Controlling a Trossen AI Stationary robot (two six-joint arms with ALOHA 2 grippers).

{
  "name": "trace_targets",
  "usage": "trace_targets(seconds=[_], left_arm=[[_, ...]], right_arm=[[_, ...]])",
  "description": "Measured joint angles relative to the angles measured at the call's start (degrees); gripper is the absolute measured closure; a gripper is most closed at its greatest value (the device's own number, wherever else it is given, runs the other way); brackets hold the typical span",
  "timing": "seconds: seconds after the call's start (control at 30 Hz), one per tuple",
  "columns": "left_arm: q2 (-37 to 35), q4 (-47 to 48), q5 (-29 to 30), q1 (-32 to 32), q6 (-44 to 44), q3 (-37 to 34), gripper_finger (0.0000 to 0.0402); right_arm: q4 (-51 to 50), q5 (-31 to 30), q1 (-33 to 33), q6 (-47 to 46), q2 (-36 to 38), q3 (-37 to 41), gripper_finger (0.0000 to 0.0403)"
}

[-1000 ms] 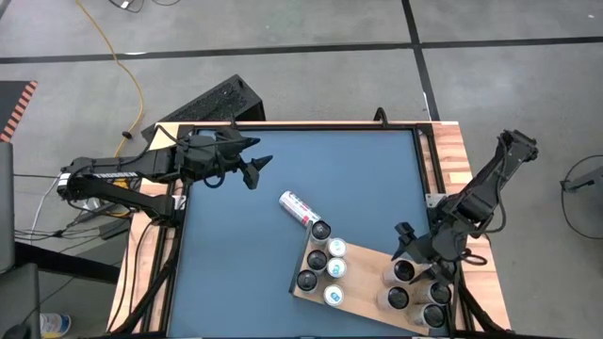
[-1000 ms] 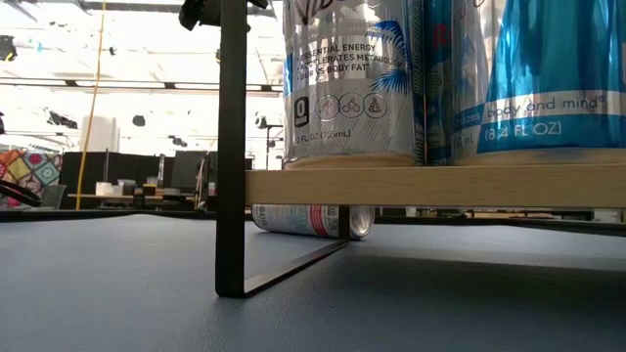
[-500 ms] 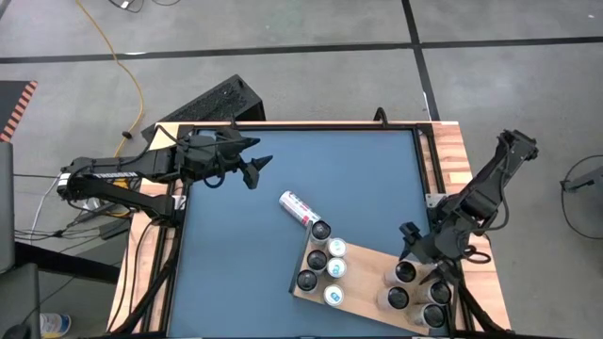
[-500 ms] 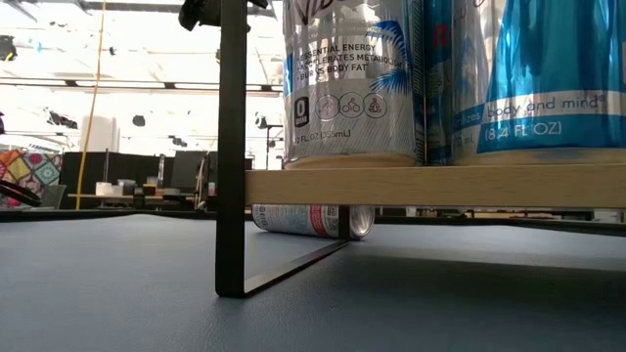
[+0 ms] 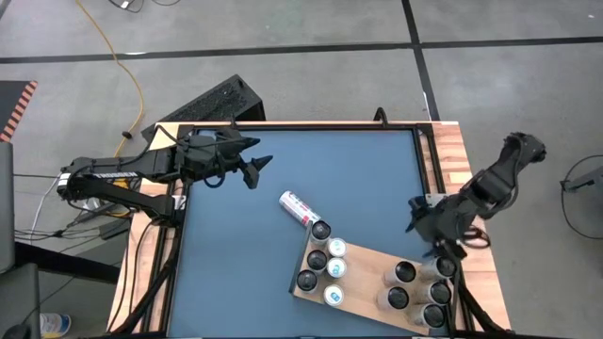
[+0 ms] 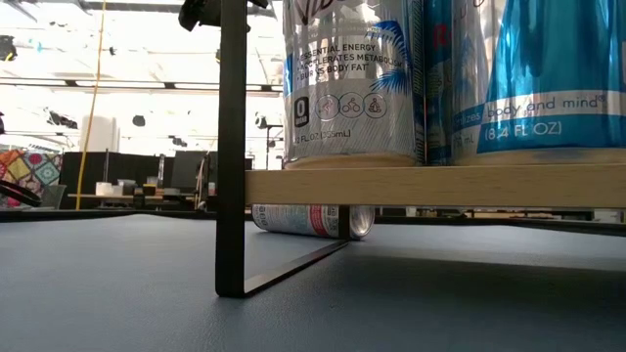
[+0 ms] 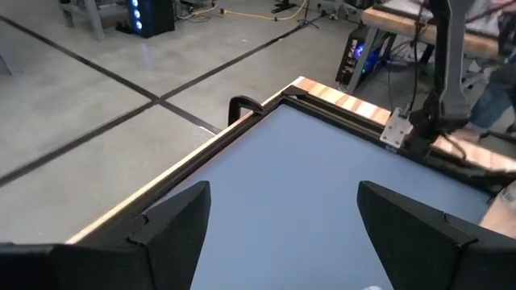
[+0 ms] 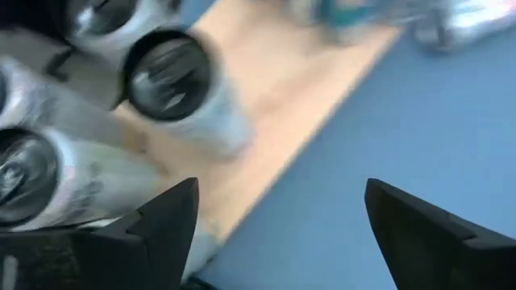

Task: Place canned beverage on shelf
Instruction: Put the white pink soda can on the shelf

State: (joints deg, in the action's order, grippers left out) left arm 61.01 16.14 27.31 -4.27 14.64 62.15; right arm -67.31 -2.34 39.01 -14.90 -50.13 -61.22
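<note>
The shelf [image 5: 363,268] is a light-brown wooden board at the table's near right, raised on a dark metal leg [image 6: 232,147]. Several cans stand upright on it, one group at its left end [image 5: 323,261] and one at its right end [image 5: 415,287]. A white-and-red can [image 5: 297,209] lies on its side on the blue tabletop by the shelf's far left corner. My right gripper [image 5: 417,215] is open and empty above the tabletop, just beyond the right group; the right wrist view [image 8: 274,234] shows those cans [image 8: 173,80] below. My left gripper [image 5: 256,169] is open and empty at the far left.
The low view shows the board's edge [image 6: 430,186] with cans [image 6: 347,78] on top and the lying can [image 6: 313,220] behind it. A black frame [image 5: 301,126] and wooden borders [image 5: 454,151] edge the table. The blue top [image 5: 311,160] has the lying can on it between the arms.
My right gripper has moved from over the right group of cans toward the table's far edge and has come away from them. The cans on the shelf and the lying can have stayed where they were.
</note>
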Motion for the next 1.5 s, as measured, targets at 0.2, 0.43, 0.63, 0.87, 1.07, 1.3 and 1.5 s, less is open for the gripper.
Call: trace_targets(seconds=[0.2,0.43,0.63,0.87,1.07,1.3,1.5], left_arm=[[0.0,2.3,-1.6,-1.5,9.8,0.0,0.0104],[2.9,12.7,-9.1,-4.1,12.6,0.0,0.0104],[8.2,11.0,-15.9,-5.3,-3.6,0.0,0.0104],[13.7,8.4,-26.3,-10.1,-14.5,0.0,0.0104],[17.8,12.0,-35.3,-12.9,-24.5,0.0,0.0104],[25.1,7.5,-41.7,-16.8,-31.3,0.0,0.0104],[30.7,4.5,-52.4,-20.4,-31.3,-0.1,0.0104]], right_arm=[[-2.8,-16.2,-8.6,5.6,-0.1,-8.8,0.0081],[5.9,-31.4,-22.5,7.2,-0.1,-11.0,0.0082],[13.7,-31.7,-32.4,-1.3,-2.0,-10.6,0.0082],[16.2,-30.9,-38.1,-1.2,-8.4,-10.6,0.0082],[17.6,-29.6,-39.9,-1.3,-15.3,-10.6,0.0082],[20.2,-20.9,-39.7,-1.8,-21.4,-10.6,0.0082],[19.8,-19.8,-38.5,-4.2,-23.6,-10.6,0.0082]])
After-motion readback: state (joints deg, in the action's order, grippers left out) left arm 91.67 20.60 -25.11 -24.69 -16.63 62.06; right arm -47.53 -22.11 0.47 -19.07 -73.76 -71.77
